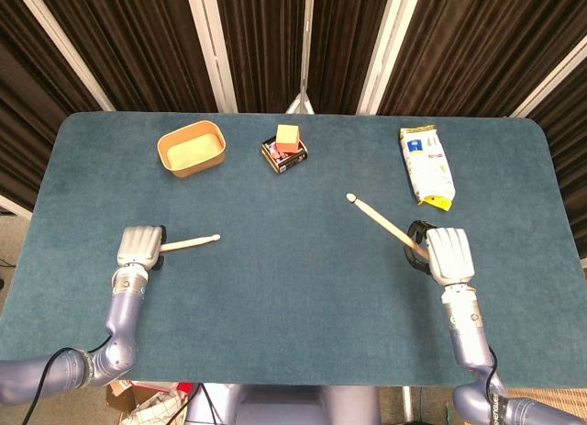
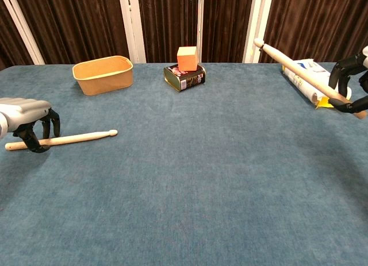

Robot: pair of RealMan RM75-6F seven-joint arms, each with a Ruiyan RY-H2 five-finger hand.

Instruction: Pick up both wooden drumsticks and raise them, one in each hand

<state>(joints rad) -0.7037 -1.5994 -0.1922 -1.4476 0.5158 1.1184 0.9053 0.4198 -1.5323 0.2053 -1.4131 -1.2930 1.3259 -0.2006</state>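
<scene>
One wooden drumstick (image 1: 188,242) (image 2: 72,139) lies flat on the blue table, tip pointing right. My left hand (image 1: 139,246) (image 2: 26,119) is lowered over its butt end. The fingers arch behind the stick and the thumb curls in front, and the stick rests on the cloth between them. My right hand (image 1: 447,255) (image 2: 352,85) grips the butt of the second drumstick (image 1: 381,218) (image 2: 293,62). That stick is held off the table, slanting up and to the left, with its tip in the air.
A tan bowl (image 1: 192,148) (image 2: 103,73) stands at the back left. An orange cube (image 1: 288,136) (image 2: 187,58) sits on a dark tin (image 1: 284,155) (image 2: 184,78) at the back centre. A white snack packet (image 1: 426,163) (image 2: 307,82) lies at the back right, behind the raised stick.
</scene>
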